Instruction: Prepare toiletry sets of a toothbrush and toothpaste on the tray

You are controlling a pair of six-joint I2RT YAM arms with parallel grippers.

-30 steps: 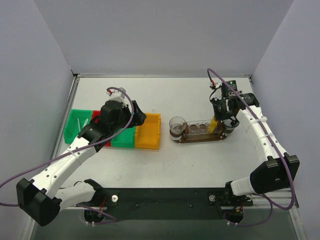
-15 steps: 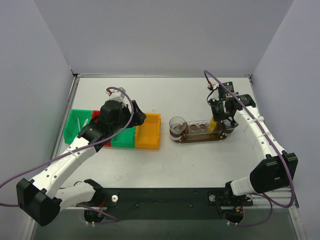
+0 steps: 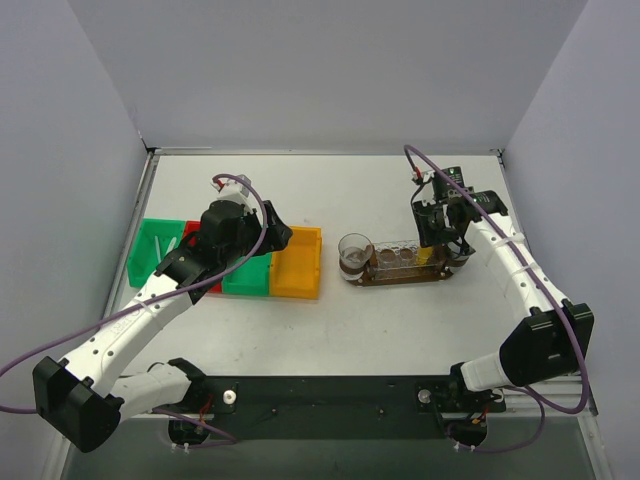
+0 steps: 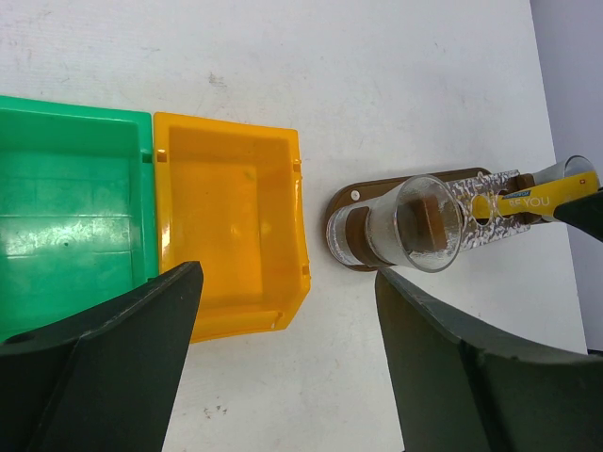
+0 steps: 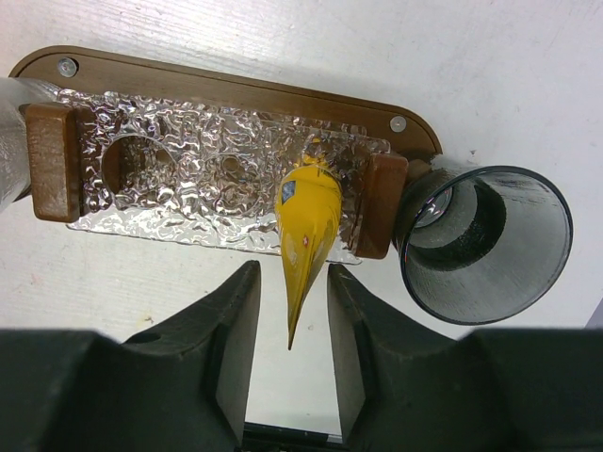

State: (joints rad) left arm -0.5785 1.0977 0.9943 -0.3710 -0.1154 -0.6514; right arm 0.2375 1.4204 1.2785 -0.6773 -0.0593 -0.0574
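The tray (image 5: 236,80) is a dark-brown board carrying a clear textured holder with holes. A yellow toothpaste tube (image 5: 306,221) stands in one hole, tip up; it also shows in the left wrist view (image 4: 528,198). My right gripper (image 5: 292,275) is right above it, jaws a little open on either side of the tip, with gaps. Two white toothbrushes (image 3: 163,244) lie in the far-left green bin. My left gripper (image 4: 287,282) is wide open and empty above the yellow bin (image 4: 226,226). A second tube is not in view.
A clear glass (image 4: 419,221) stands at the tray's left end and a dark glass (image 5: 485,245) at its right end. Green (image 4: 66,217), red and yellow bins sit in a row on the left; the red one is mostly under my left arm.
My right gripper has shifted slightly down over the yellow tube, which it now partly covers in the top view. The left arm has not moved.
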